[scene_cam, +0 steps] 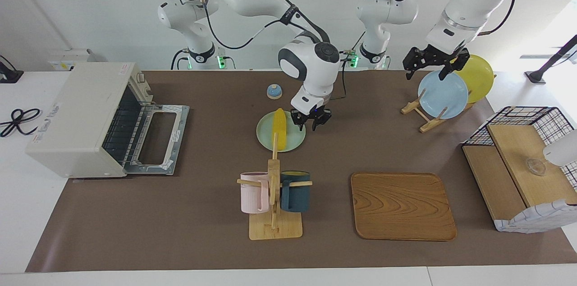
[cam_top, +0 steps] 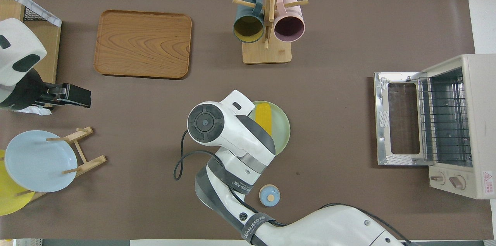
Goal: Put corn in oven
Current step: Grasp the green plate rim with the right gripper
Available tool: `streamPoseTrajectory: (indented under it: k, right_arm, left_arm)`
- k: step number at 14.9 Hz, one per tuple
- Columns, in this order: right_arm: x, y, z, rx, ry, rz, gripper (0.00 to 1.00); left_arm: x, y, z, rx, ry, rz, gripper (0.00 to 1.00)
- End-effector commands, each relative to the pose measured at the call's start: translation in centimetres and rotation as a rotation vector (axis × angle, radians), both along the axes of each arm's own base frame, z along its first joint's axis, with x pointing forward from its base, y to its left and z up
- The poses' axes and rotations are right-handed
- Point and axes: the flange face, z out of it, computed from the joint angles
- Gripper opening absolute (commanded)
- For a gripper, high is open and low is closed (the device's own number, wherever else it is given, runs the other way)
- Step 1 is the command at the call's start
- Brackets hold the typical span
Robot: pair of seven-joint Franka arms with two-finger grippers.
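The right gripper is hanging low at the centre of the facing view, over the rim of a pale green plate and just beside the corn, not around it. I cannot tell whether it is wide or narrow, and nothing is showing in its grasp. In the overhead view the wrist is covering it, so only the facing view is saying anything about contact.

The corn is lying lengthwise on the green plate in the middle of the frame, untouched as far as I can judge. The step in hand looks like the reach for the grasp, and the pick is not yet made.

The next move is calling for the gripper to shift sideways over the cob, straddle its narrow width, and close on it. Then comes a carry toward the oven, which is sitting at mid-height at the right arm's end of the table. Its door is lying dropped open, with the wire rack showing inside.

The left gripper is waiting with jaws wide and empty in the upper part of the frame, over the blue plate on its stand.
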Motion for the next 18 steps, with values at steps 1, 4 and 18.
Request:
streamPoseTrajectory:
  k: [1,4,18]
  right_arm:
    - [-1.4,-1.6,0.0,-0.004,-0.013,0.031,0.26]
    - [-1.6,-1.5,-0.2,0.001,-0.017,0.031,0.26]
    - [-4.1,-0.9,-1.9,0.027,-0.031,0.069,0.26]
  left_arm:
    - [0.7,0.4,0.1,-0.036,-0.035,0.02,1.0]
    - [0.9,0.4,-0.6,-0.032,-0.024,0.01,1.0]
    - [0.6,0.0,-0.5,-0.036,-0.028,0.011,1.0]
